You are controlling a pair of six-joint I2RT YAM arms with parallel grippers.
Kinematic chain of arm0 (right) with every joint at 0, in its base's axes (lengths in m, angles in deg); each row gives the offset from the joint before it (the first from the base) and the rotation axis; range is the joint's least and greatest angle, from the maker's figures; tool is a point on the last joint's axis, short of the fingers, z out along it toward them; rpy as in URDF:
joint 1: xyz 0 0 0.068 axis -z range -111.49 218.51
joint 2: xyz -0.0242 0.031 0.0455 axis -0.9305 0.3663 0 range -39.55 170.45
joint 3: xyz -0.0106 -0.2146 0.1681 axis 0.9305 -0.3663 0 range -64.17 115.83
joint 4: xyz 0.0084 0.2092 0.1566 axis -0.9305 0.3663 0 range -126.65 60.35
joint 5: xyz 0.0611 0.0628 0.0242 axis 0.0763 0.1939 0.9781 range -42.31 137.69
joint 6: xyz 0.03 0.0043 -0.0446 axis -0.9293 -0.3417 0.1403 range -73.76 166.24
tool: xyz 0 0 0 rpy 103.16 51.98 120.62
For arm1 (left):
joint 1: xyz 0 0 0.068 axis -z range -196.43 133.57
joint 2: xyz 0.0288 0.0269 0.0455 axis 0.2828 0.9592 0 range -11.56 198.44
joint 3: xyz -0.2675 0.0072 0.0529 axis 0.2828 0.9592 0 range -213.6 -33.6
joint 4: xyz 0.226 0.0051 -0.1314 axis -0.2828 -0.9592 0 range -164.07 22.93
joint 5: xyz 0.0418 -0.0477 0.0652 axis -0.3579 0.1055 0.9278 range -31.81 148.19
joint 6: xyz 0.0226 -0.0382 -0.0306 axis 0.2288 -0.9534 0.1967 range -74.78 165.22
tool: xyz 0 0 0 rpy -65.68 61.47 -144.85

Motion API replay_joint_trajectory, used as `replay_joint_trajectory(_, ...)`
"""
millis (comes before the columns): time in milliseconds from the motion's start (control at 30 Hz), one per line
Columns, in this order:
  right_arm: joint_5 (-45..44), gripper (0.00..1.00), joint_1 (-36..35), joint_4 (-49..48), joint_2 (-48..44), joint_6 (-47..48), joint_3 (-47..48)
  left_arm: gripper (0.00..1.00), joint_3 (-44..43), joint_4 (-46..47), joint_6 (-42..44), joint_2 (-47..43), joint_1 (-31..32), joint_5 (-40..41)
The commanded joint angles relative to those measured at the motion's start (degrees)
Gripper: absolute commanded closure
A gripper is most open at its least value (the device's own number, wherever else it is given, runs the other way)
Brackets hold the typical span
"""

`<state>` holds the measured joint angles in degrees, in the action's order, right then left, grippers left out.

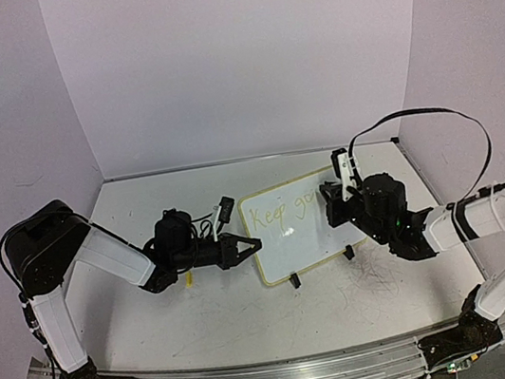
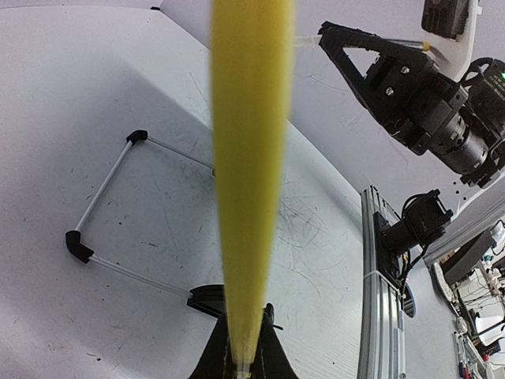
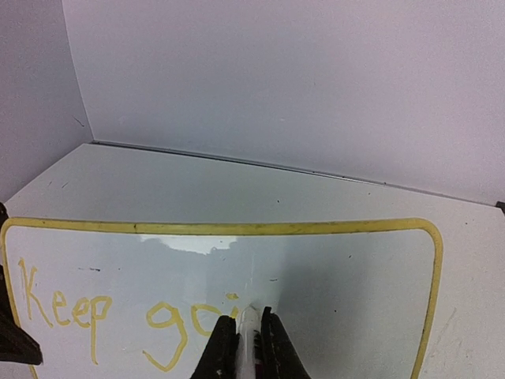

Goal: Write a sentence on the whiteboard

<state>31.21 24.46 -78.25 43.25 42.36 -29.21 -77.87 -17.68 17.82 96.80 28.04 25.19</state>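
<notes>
The whiteboard (image 1: 304, 239) stands leaning back on two black clip feet (image 1: 294, 281) at mid-table. Its yellow-rimmed face (image 3: 355, 276) fills most of the lower part of the right wrist view. The sentence (image 3: 71, 308) reads "Keep go" in yellow, followed by a short stroke and a dot. My right gripper (image 3: 246, 335) is shut on a pale marker (image 3: 249, 322), whose tip touches the board just right of "go". My left gripper (image 1: 250, 246) is shut on the board's left edge. In the left wrist view that edge is a blurred yellow strip (image 2: 248, 158) rising from my left gripper (image 2: 241, 362).
Behind the board, a thin frame with black corner pieces (image 2: 77, 245) lies on the scuffed tabletop (image 1: 205, 312). The right gripper (image 2: 327, 35) shows at the upper right of the left wrist view. A metal rail (image 1: 262, 372) runs along the near edge. Walls enclose the table.
</notes>
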Motion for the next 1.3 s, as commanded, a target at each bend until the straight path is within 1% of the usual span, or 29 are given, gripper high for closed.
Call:
replay_joint_trajectory(0,-1.02,1.0,0.44,-2.93,1.51,0.73,2.03,1.0,-1.24,-3.0,0.81,-1.66,0.0,1.01)
replay_joint_trajectory(300,-0.85,1.0,0.36,-0.12,-0.48,-1.53,-0.58,1.0,-1.41,-3.07,1.03,-1.7,0.0,0.98)
replay_joint_trajectory(600,-0.02,1.0,0.28,0.0,-0.98,-3.36,-2.85,1.0,-1.28,-3.07,0.99,-1.74,0.04,0.87)
replay_joint_trajectory(1267,-1.86,1.0,0.72,-3.13,1.19,-1.03,1.85,1.0,-0.78,-3.24,1.03,-2.43,0.09,0.93)
